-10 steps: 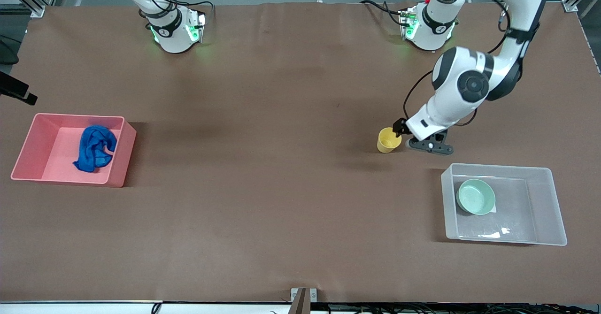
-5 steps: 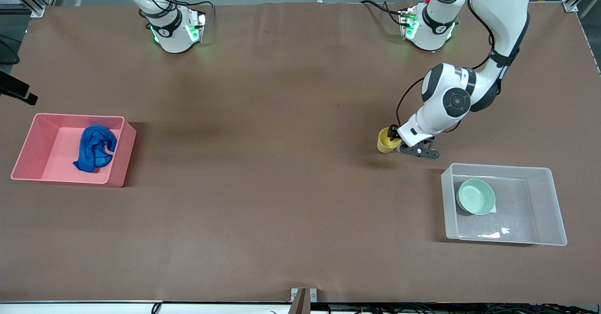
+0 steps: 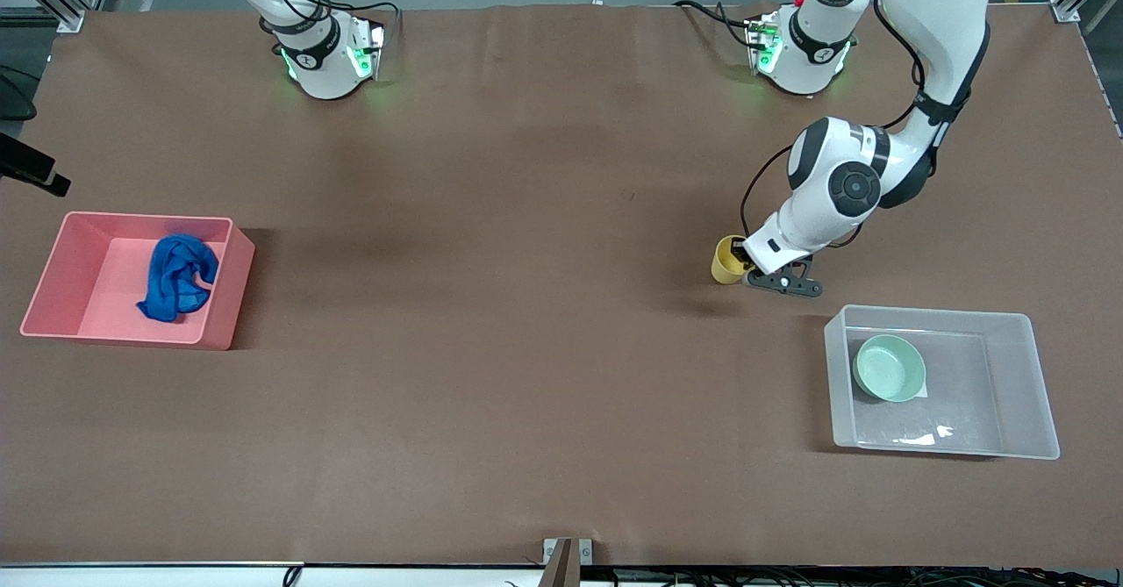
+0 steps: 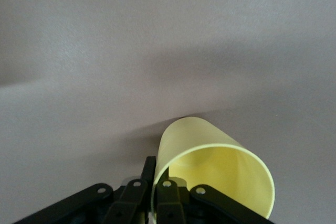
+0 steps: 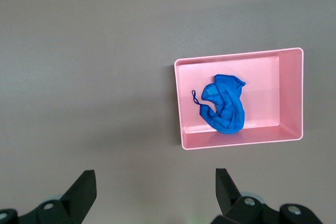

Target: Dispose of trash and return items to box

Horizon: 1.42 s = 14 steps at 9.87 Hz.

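The left gripper (image 3: 742,262) hides part of the yellow cup (image 3: 726,260); the wrist view crops its rim

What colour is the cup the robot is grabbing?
The cup is pale yellow, shown best in the left wrist view, pinched by the left gripper.

Both arms have glossy white shells with black joint rings. The left arm (image 3: 833,196) carries a round black cap at its elbow and a loose black cable along its links. Each base (image 3: 326,52) shows green indicator lights and black cabling. The gripper fingers (image 5: 84,192) are matte black with visible pivot screws.
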{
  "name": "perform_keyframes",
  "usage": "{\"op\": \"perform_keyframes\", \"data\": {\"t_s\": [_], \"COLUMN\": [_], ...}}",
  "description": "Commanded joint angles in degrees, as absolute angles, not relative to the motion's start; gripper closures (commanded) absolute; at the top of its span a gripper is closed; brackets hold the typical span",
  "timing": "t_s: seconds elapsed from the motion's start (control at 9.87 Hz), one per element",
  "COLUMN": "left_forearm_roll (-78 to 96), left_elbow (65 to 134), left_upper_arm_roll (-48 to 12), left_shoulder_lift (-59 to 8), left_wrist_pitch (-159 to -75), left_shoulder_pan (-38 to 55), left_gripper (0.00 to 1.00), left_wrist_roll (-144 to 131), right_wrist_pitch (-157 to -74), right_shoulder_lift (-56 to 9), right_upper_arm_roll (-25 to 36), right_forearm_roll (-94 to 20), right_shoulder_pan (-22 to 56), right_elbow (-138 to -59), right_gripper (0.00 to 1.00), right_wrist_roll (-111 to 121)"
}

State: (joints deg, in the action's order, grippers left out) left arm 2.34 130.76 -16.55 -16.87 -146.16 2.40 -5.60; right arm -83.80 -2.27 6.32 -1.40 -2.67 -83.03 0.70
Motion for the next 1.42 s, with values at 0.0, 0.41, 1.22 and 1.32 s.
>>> {"op": "perform_keyframes", "data": {"t_s": [0.0, 0.41, 1.22, 1.32], "left_forearm_roll": [3.68, 3.69, 9.58, 9.41], "left_elbow": [131.58, 115.37, 87.01, 87.01], "left_upper_arm_roll": [-15.3, -5.03, 9.48, 10.45], "left_shoulder_lift": [-12.86, -12.2, -34.87, -36.81], "left_wrist_pitch": [-146.52, -130.84, -119.97, -120.06], "left_shoulder_pan": [1.5, 1.5, 1.32, 1.32], "left_gripper": [0.99, 0.99, 1.0, 1.0], "left_wrist_roll": [-5.89, -4.75, 13.69, 14.67], "right_wrist_pitch": [-83.23, -83.15, -83.14, -83.14], "right_shoulder_lift": [-2.37, -2.37, -2.37, -2.37], "right_upper_arm_roll": [6.33, 6.42, 6.5, 6.5], "right_forearm_roll": [-0.88, -0.97, -1.05, -1.05], "right_shoulder_pan": [-2.72, -2.81, -2.81, -2.81], "right_elbow": [-82.71, -82.71, -82.79, -82.79], "right_gripper": [0.0, 0.0, 0.0, 0.0], "right_wrist_roll": [1.14, 1.23, 1.32, 1.32]}}
